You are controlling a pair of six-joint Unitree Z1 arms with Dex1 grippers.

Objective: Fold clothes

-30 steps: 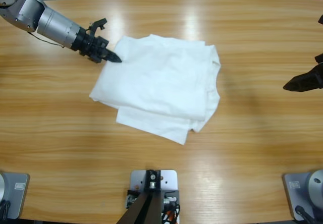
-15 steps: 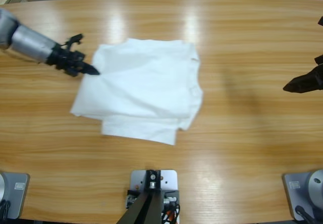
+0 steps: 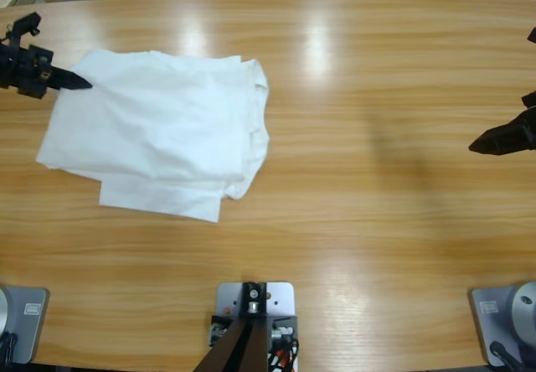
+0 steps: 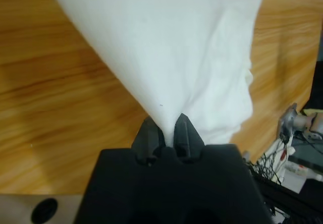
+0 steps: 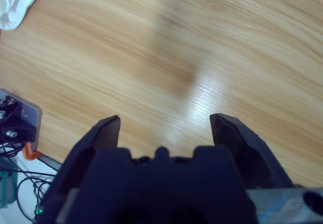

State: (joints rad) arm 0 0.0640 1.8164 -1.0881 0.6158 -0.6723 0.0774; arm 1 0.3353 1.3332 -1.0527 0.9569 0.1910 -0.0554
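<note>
Surface (image 3: 377,246): long wooden top; most of it lies bare to the right of the shirt.

Shirt (image 3: 159,142): white, folded into a rough block of several layers, lying at the left end of the surface. Its longer side runs left to right; a lower layer sticks out along its near edge, and the bunched, rounded end faces right.

Left gripper (image 3: 74,80): at the shirt's far-left corner, touching it. In the left wrist view the jaws are pinched together on a point of the cloth, which fans out from them across the wood.

Right gripper (image 3: 490,144): at the right edge of the high view, well apart from the shirt, over bare wood. Its jaws stand wide apart with nothing between them; the right wrist view shows only a scrap of white at its top left corner.

Key relation: the shirt lies mostly to the right of the left jaws, long axis in line with the pull, so the left arm is the nearer by far and the only one in contact.

Change: over the past second the shirt has slid leftward across the surface, from just left of the middle to the left end, with the left gripper at the same corner throughout. The layers have kept their stack. The right gripper has not moved.

Judgement: the fold looks largely done; this seems a drag to reposition it.
</note>
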